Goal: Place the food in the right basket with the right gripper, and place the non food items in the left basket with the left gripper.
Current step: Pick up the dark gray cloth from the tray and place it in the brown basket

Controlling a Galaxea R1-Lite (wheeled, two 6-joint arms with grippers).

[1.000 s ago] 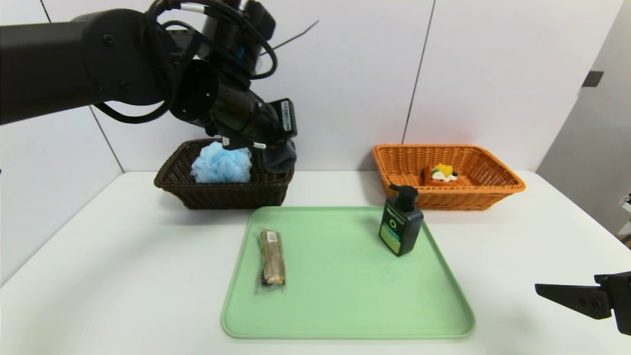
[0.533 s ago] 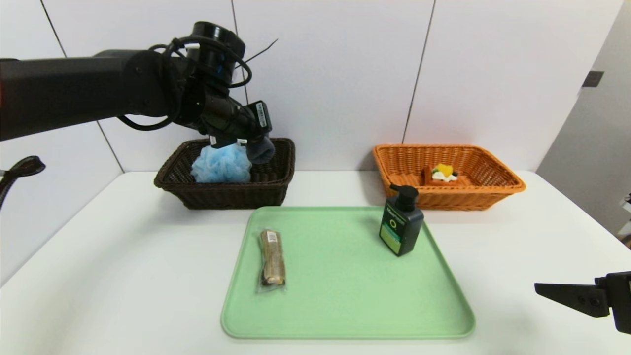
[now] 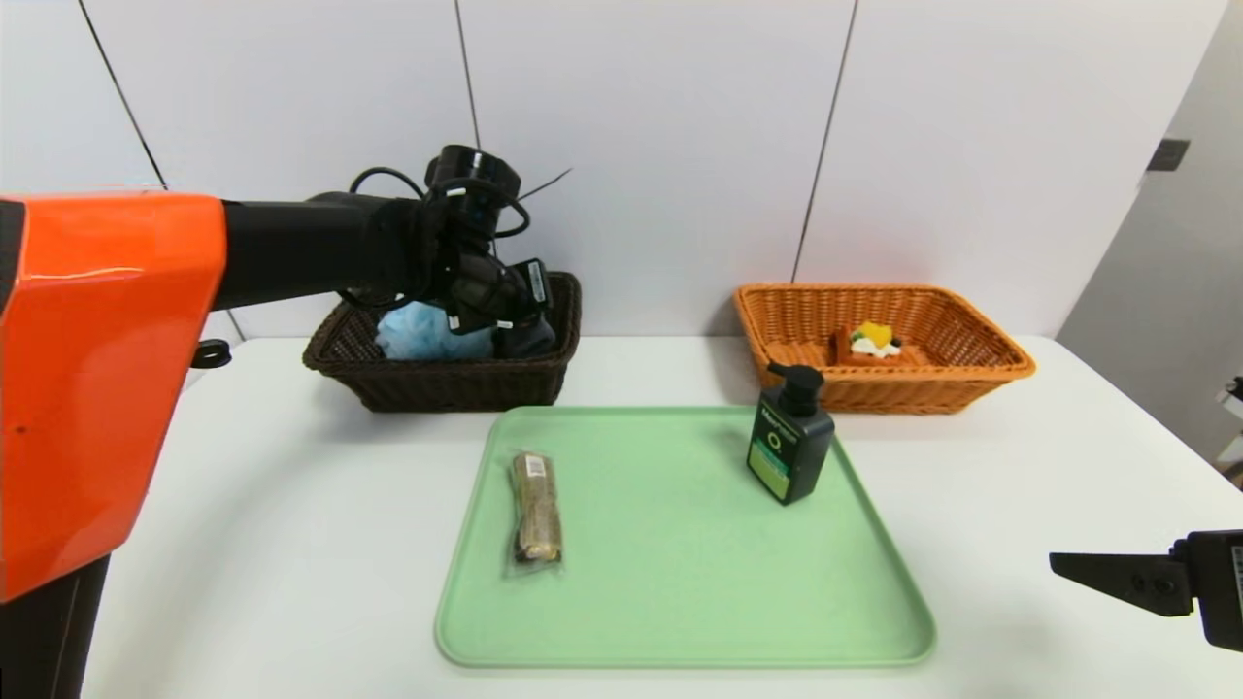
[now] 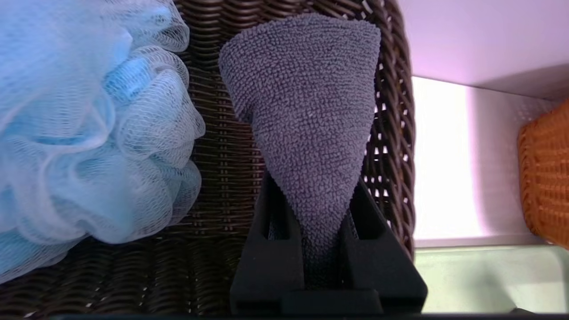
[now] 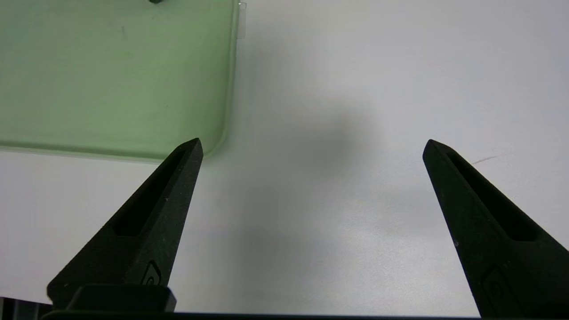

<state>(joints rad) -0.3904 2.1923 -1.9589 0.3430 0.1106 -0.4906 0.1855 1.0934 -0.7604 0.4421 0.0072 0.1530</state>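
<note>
Dark grey towel (image 4: 311,102), upright within the brown basket (image 4: 222,146).

Head view: taken from above table front, faced forward and down, whole rectangular pale-green tray (image 3: 680,544) covered. Left wrist view: taken close over dark brown wicker basket (image 3: 456,383), shared with head view. Right wrist view: aimed down at white tabletop (image 5: 311,200); tray corner shared with head view.

The surface (image 3: 272,505) lies open left of the tray (image 3: 680,582), as does the tray's middle. The bottle (image 3: 789,434) stands before the orange basket (image 3: 884,393), blocking a low approach to its near left corner.
</note>
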